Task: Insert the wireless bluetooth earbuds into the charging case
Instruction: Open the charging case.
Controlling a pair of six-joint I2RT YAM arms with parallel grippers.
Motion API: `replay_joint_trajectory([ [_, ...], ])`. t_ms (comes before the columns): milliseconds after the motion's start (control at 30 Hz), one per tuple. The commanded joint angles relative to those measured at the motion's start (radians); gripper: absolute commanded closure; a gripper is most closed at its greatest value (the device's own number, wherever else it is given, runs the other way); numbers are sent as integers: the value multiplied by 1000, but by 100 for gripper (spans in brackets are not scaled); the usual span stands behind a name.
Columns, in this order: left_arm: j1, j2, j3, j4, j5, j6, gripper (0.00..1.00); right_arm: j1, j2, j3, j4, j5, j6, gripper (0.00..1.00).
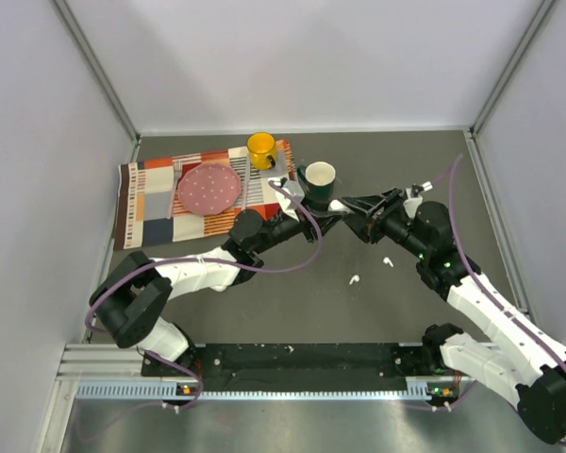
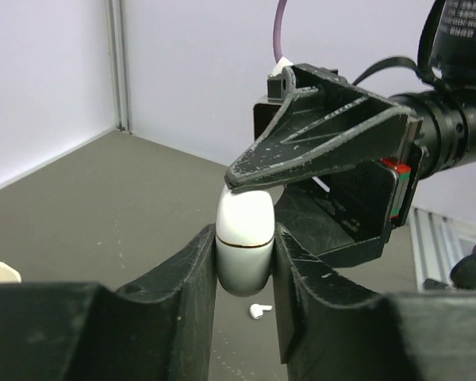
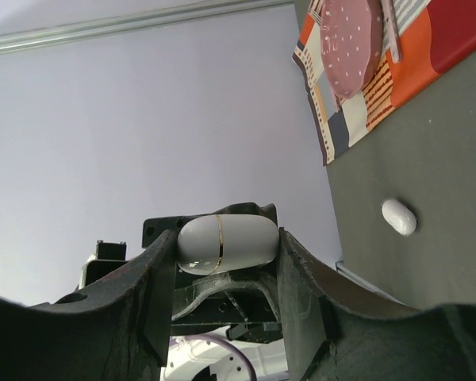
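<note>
1. Both the left hand (image 2: 246, 262) and the right hand (image 3: 226, 270) are clamped on the charging case (image 2: 243, 238), held above the worktop (image 1: 292, 302).
2. The case seems closed; both earbuds (image 1: 355, 280) lie outside, so insertion remains.

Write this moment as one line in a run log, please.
left hand: shut on case | right hand: gripping case too | lid: closed | earbuds: two on table

Even, bright overhead light, soft shadows throughout. Wrist views: near black gripper fingers (image 2: 182, 309) blurred; mild sheen on glossy white pebble-shaped case (image 3: 226, 244). Top view sharp.
</note>
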Motion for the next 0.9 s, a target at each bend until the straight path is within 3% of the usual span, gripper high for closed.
replay_joint_trajectory([
  [0,-3,-24,40,26,5,8,68,12,1,45,40,-12,-3,86],
  [167,-3,-22,41,26,5,10,82,12,3,45,41,-20,-8,85],
  [200,-3,-21,41,27,8,11,88,12,3,45,38,-22,-12,84],
  [400,-3,-7,28,81,4,13,100,12,8,79,-19,-35,-75,71],
  [633,-2,60,-63,440,10,-60,100,12,0,108,-5,-55,-170,29],
  [700,6,79,-84,527,10,-99,100,12,0,134,-28,-63,-250,7],
  [733,10,83,-92,550,8,-114,100,11,-3,174,-60,-61,-281,1],
  [867,27,67,-118,596,27,-128,100,12,-9,261,-157,-48,-499,1],
])
